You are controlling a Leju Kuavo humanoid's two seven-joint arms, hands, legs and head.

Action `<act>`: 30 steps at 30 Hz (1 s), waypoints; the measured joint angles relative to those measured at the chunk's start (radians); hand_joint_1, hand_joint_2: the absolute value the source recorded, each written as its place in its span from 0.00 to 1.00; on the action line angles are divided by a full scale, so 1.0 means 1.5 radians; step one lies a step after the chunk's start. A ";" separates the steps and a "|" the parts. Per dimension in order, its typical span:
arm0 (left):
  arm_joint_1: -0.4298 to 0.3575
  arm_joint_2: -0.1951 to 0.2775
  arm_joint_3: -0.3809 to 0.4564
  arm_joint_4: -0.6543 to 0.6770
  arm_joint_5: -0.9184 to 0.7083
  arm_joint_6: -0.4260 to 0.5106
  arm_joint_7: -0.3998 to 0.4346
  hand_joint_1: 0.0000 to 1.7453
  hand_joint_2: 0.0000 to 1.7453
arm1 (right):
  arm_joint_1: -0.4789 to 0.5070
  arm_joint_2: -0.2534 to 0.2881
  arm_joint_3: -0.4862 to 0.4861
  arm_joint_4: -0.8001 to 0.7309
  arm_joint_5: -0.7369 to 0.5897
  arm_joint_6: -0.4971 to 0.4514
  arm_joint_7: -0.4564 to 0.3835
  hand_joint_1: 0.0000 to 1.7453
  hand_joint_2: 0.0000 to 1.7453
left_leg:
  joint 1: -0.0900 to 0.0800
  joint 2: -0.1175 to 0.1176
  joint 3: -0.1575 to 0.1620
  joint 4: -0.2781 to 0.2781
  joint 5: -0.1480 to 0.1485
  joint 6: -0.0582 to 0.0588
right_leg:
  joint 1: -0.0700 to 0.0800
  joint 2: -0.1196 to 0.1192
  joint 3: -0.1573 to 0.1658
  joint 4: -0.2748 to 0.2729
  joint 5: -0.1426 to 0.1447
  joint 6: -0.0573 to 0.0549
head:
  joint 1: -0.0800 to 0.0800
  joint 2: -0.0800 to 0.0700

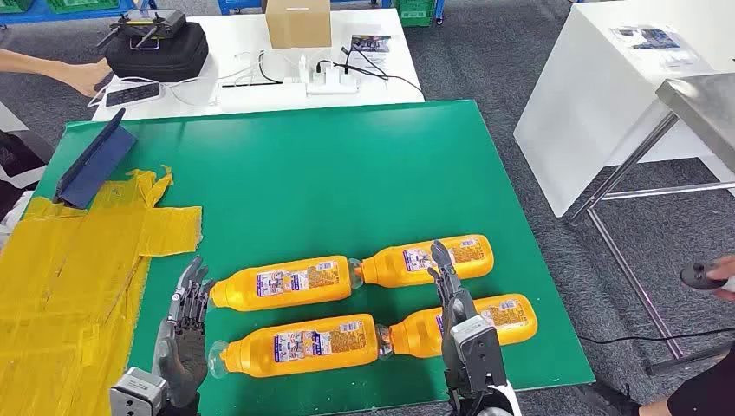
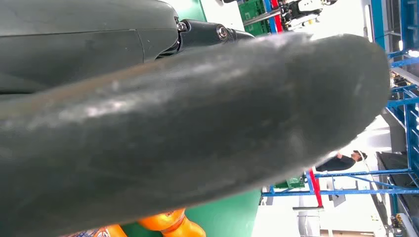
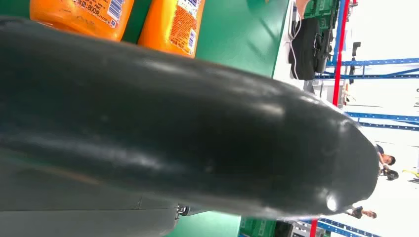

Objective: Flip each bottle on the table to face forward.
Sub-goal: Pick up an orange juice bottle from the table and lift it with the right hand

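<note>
Several orange bottles with labels lie on their sides on the green table [image 1: 347,165], in two rows. The far row holds one bottle [image 1: 282,282] and another [image 1: 425,258]; the near row holds a bottle [image 1: 299,345] and a bottle [image 1: 498,314]. My left hand [image 1: 184,329] hovers just left of the bottles, fingers spread and holding nothing. Over the near right bottle my right hand [image 1: 452,303] stretches its fingers forward, covering part of that bottle without holding it. Beyond the thumb [image 3: 197,133] in the right wrist view are two bottles [image 3: 81,15] [image 3: 173,24]. An orange bottle [image 2: 168,224] peeks past the left thumb [image 2: 197,128].
Yellow tape [image 1: 61,286] covers the table's left side, with a blue folder [image 1: 91,165] propped behind it. A white table behind carries a cardboard box [image 1: 297,22], a black bag [image 1: 156,48] and a power strip [image 1: 334,82]; a person's hand [image 1: 82,76] reaches there. A white table [image 1: 607,87] stands at right.
</note>
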 joint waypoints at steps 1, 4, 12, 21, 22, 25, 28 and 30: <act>0.000 0.000 0.000 0.000 0.000 0.000 0.000 0.00 0.00 | 0.000 0.000 0.000 0.000 0.000 0.000 0.000 0.00 0.00 | 0.000 0.000 0.000 0.000 0.000 0.000 | 0.000 0.000 0.000 0.000 0.000 0.000 | 0.000 0.000; 0.000 0.000 0.000 0.000 0.000 0.000 0.000 0.00 0.00 | 0.000 0.000 0.000 0.000 0.000 0.000 0.000 0.00 0.00 | 0.000 0.000 0.000 0.000 0.000 0.000 | 0.000 0.000 0.000 0.000 0.000 0.000 | 0.000 0.000; 0.000 0.000 0.000 0.000 0.000 0.000 0.000 0.21 0.75 | 0.000 0.000 0.000 0.000 0.000 0.000 0.000 0.00 0.50 | 0.000 0.000 0.000 0.000 0.000 0.000 | 0.000 0.000 0.000 0.000 0.000 0.000 | 0.000 0.000; 0.000 0.000 0.000 0.000 0.000 0.000 0.000 1.00 1.00 | 0.000 0.000 0.000 0.000 0.000 0.000 0.000 1.00 1.00 | 0.000 0.000 0.000 0.000 0.000 0.000 | 0.000 0.000 0.000 0.000 0.000 0.000 | 0.000 0.000; 0.000 0.000 0.000 0.000 0.000 0.000 0.000 1.00 1.00 | 0.000 0.000 0.000 0.000 0.000 0.000 0.000 1.00 1.00 | 0.000 0.000 0.000 0.000 0.000 0.000 | 0.000 0.000 0.000 0.000 0.000 0.000 | 0.000 0.000; 0.000 0.000 0.000 0.000 0.000 0.000 0.000 1.00 1.00 | 0.000 0.000 0.000 0.000 0.000 0.000 0.000 1.00 1.00 | 0.000 0.000 0.000 0.000 0.000 0.000 | 0.000 0.000 0.000 0.000 0.000 0.000 | 0.000 0.000; 0.000 0.000 0.000 0.000 0.000 0.000 0.000 1.00 1.00 | 0.000 0.000 0.000 0.000 0.000 0.000 0.000 1.00 1.00 | 0.000 0.000 0.000 0.000 0.000 0.000 | 0.000 0.000 0.000 0.000 0.000 0.000 | 0.000 0.000; 0.000 0.000 0.000 0.000 0.000 0.000 0.000 1.00 1.00 | 0.000 0.000 0.000 0.000 0.000 0.000 0.000 1.00 1.00 | 0.000 0.000 0.000 0.000 0.000 0.000 | 0.000 0.000 0.000 0.000 0.000 0.000 | 0.000 0.000</act>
